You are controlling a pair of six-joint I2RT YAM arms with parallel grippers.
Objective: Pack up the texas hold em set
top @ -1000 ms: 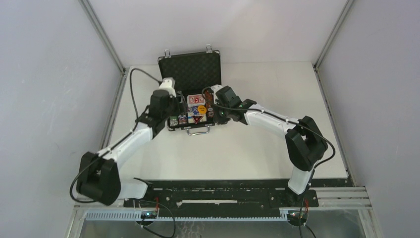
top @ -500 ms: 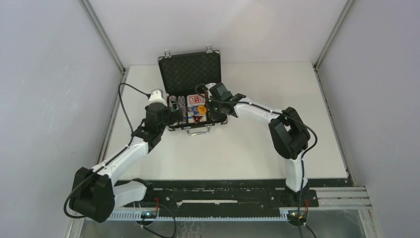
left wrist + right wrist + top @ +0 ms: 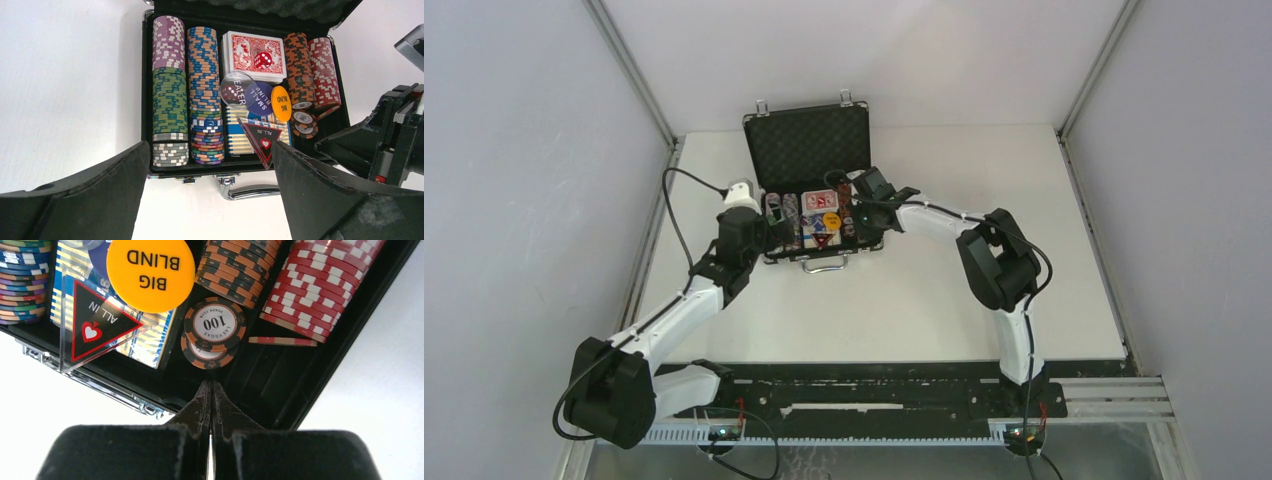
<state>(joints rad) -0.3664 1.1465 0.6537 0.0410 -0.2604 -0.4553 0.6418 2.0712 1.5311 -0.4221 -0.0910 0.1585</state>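
The black silver-edged case (image 3: 809, 145) stands open at the back of the table, its metal handle (image 3: 250, 191) toward me. Inside lie rows of striped chips (image 3: 170, 95), a red deck (image 3: 245, 50) with a red die (image 3: 261, 60) on it, a blue deck (image 3: 239, 137), round dealer buttons (image 3: 281, 103) and an ALL IN triangle (image 3: 263, 140). My left gripper (image 3: 210, 150) hangs open and empty just in front of the case's left half. My right gripper (image 3: 210, 385) is shut on nothing, its tips just short of two loose orange chips (image 3: 215, 322) in the case's right compartment.
A single red chip (image 3: 282, 341) stands on its edge beside the red chip row (image 3: 320, 285). The raised lid stands behind the tray. White table (image 3: 904, 300) spreads in front of and beside the case, with grey walls on both sides.
My left gripper opened wide and drew back from over the case's left side to its front left. The right arm folded further, bringing its shut gripper slightly along the case's right side.
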